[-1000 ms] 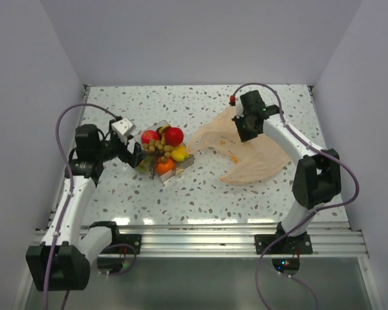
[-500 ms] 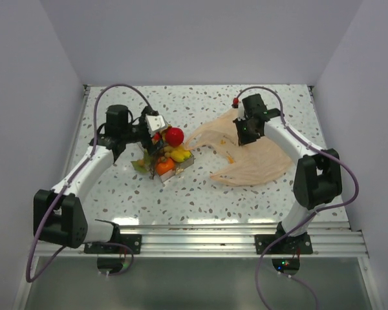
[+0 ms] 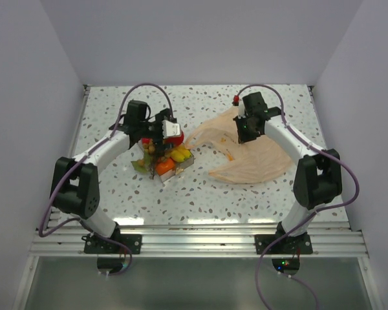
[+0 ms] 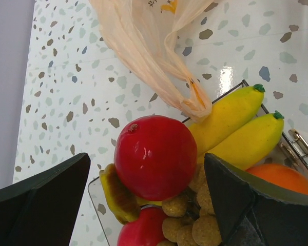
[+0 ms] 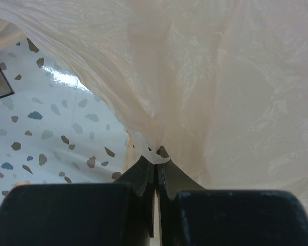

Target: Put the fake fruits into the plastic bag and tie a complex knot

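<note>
Start nearest, left of centre in the top view: note the clear tray on the speckled tabletop, heaped with the fake fruits: an orange piece, yellow bananas, a tan grape cluster and two red apples. Directly over the heap, find the left fingers released and spread wide, flanking the upper red apple at the centre of the left wrist view, seemingly not yet touching it.

To pick well, lower straight down, bringing both fingers level with the apple's widest girth. Close gently against slipping on the gloss. Lift clear without dragging the bananas or the bag's trailing corner lying just beside them.

Further right, see the peach plastic bag lying crumpled on the tabletop, with no fruit visibly inside. Farthest, note the right fingers clenched on a gathered fold of bag film, bottom centre of the right wrist view. Keep that pinch raised to hold the mouth open.

Compare with half a second back: find the left arm swung further in over the tray, its wrist above the apples rather than at their left, and the right arm and bag almost unmoved.
</note>
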Action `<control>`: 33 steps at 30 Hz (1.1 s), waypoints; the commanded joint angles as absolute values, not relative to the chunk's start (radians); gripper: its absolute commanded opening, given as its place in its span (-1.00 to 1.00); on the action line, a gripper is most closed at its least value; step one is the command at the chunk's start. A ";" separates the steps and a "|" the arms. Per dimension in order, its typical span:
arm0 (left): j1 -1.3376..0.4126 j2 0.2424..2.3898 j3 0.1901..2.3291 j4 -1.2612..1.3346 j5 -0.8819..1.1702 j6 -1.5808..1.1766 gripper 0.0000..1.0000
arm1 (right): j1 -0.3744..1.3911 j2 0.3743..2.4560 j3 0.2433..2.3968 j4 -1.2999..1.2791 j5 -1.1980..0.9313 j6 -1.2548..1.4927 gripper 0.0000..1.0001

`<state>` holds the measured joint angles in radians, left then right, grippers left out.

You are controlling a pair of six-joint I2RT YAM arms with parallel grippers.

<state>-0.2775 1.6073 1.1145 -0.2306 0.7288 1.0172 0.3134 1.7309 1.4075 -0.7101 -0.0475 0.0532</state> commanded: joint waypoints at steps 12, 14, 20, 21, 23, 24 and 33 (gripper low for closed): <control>-0.295 1.713 1.201 -0.302 0.732 1.058 0.90 | 0.311 1.746 1.459 -0.715 -0.067 0.060 -1.00; -0.298 1.724 1.209 -0.316 0.719 1.051 0.87 | 0.313 1.744 1.459 -0.718 -0.074 0.060 -1.00; -0.301 1.733 1.213 -0.341 0.707 1.058 0.68 | 0.311 1.744 1.460 -0.726 -0.106 0.057 -1.00; -0.305 1.735 1.215 -0.344 0.697 1.057 0.57 | 0.311 1.743 1.459 -0.726 -0.107 0.058 -1.00; -0.316 1.736 1.219 -0.370 0.686 1.069 0.47 | 0.311 1.743 1.454 -0.724 -0.113 0.058 -1.00; -0.319 1.736 1.226 -0.379 0.677 1.075 0.41 | 0.313 1.743 1.453 -0.724 -0.112 0.060 -1.00; -0.314 1.614 1.293 -0.402 0.673 0.983 0.18 | 0.313 1.718 1.460 -0.736 -0.091 0.061 -1.00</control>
